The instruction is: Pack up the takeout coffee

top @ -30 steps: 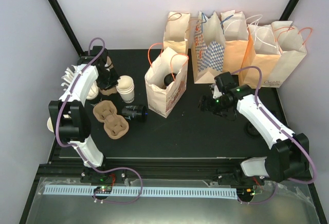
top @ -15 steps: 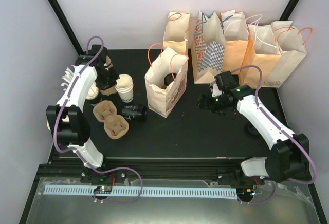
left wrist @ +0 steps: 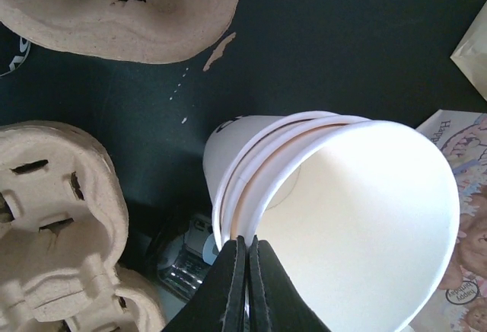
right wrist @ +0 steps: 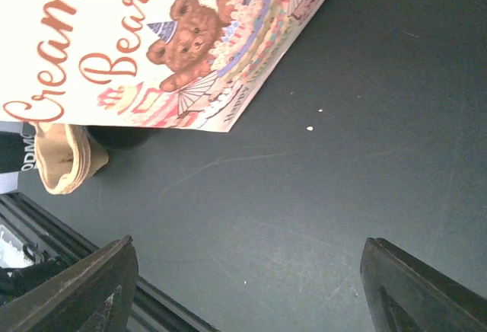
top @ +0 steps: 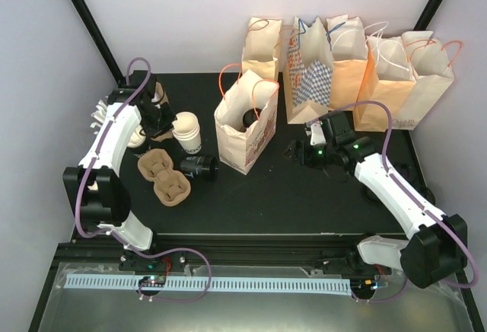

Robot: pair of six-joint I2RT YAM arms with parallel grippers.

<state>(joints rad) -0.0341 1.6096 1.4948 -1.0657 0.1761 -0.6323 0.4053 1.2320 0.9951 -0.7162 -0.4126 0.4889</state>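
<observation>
Change, left gripper [left wrist: 245,242]: over the last second the jaws have closed the rest of the way. They now meet at the near rim of the stack of nested paper cups [left wrist: 358,218].
Left grip state: the fingers are pressed together with no visible gap. Whether the paper wall of the top cup is pinched between them cannot be told from the wrist view.
Change, left arm: the elbow has dropped toward the near edge. The wrist stays beside the stack at the rear left of the table [top: 289,195].
Change, right arm: it has reached further left. The right gripper [top: 298,151] has moved nearer the open printed bag [top: 255,145].
Right grip state: the jaws stand wide apart and hold nothing, with only bare dark mat between them in the wrist view.
Takeout coffee [top: 248,119]: a round black lid shows inside the open printed bag. This is judged to be the lidded cup, standing in the bag.
Meaning for the task: the left arm appears committed to lifting a cup off the stack, and no lift is visible yet.
Left arm pose: the forearm is stretched away from the base and the fingers point down at the cup rim. The cup carriers [left wrist: 53,210] lie just beside the stack.
Right arm pose: the arm is extended well above the table. Its camera faces the bear print on the bag wall.
Risk: a pinch on one thin rim may drag the nested cups up together.
</observation>
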